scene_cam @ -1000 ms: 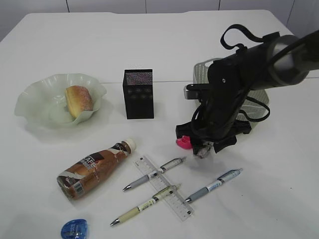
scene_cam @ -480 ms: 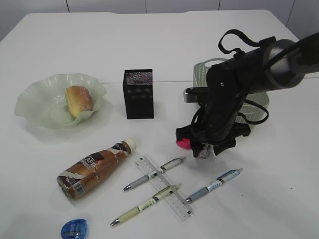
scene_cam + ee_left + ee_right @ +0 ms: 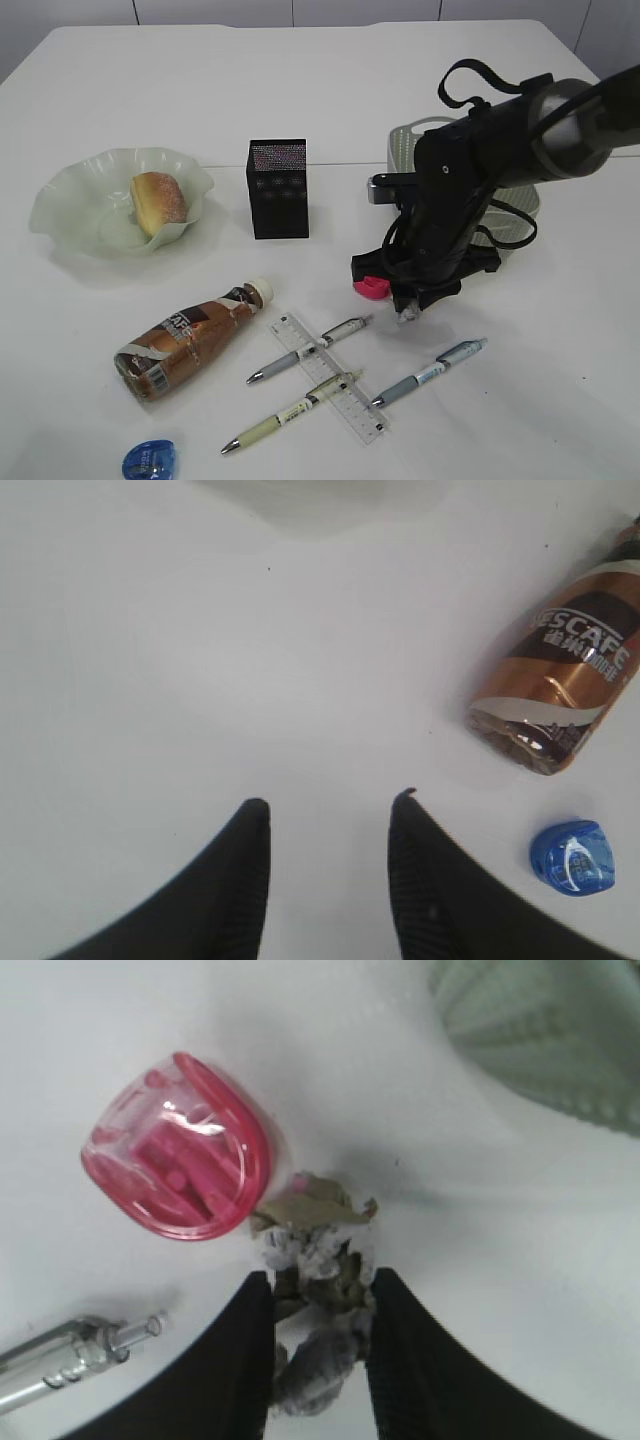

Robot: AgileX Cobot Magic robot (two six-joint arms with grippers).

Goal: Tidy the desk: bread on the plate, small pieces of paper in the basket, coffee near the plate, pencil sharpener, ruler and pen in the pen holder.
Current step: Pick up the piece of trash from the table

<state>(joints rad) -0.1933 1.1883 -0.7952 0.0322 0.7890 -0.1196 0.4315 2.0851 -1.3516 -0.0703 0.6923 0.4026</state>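
the right gripper [image 3: 318, 1305] had its two black fingers pressed against a small crumpled wad of white and grey paper [image 3: 315, 1250], which filled the narrow gap between them on the white desk [image 3: 300, 80]. a pink pencil sharpener [image 3: 180, 1165] lay just left of the wad, touching or nearly touching it. the green basket [image 3: 405, 140] stood behind the arm, its contents hidden. the left gripper [image 3: 330, 815] hovered half open over bare desk, holding nothing.

further left, the black mesh pen holder [image 3: 277, 188] stood upright, its inside not visible. the bread [image 3: 158, 203] sat in the pale green plate [image 3: 70, 190] at far left. the coffee bottle [image 3: 190, 340] lay on its side near the front, its label reading "nescafe". a blue sharpener [image 3: 148, 461] lay by its base. three pens and the clear ruler [image 3: 325, 375] lay in front.
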